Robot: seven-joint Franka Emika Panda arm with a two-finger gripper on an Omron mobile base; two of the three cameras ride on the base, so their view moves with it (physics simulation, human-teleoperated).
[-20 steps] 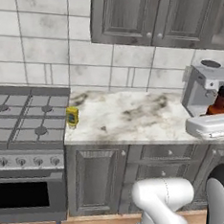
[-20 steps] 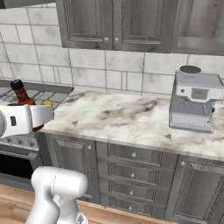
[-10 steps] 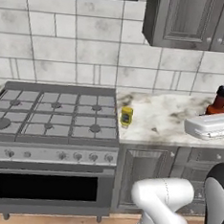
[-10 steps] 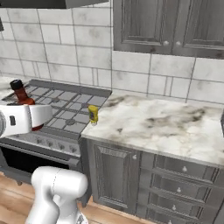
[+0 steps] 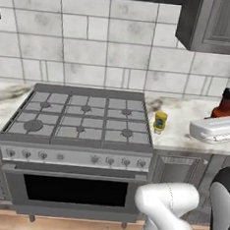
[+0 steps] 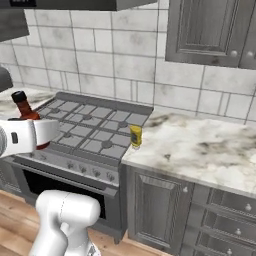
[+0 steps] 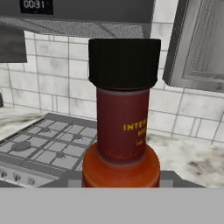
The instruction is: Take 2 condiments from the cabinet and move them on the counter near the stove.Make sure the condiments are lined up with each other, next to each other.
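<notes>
While the arm is raised at the right side of the stove, its gripper is clenched around the lower body of the red sauce bottle and holds it upright in the air.

- Red sauce bottle — dark red, black cap, yellow lettering on the neck; its cap and neck stand up above the white hand in both base views. Seen from the hand, it stands before the tiled wall and the stove top.
- Yellow squeeze bottle — squat, blue-marked label, pale cap; upright on the counter, just beside the right edge of the stove, near the front corner of the slab.
- Stove — grey steel, six burners under dark grates, a row of front knobs, dark oven window below.
- Counter — pale marble pattern with dark veins, running to both sides of the stove.
- Cabinet — grey wall unit with raised-panel door and round knob, hung above the counter to the right of the stove; door shut as far as can be seen.
- Drawers — grey fronts with small knobs, under the counter.
</notes>
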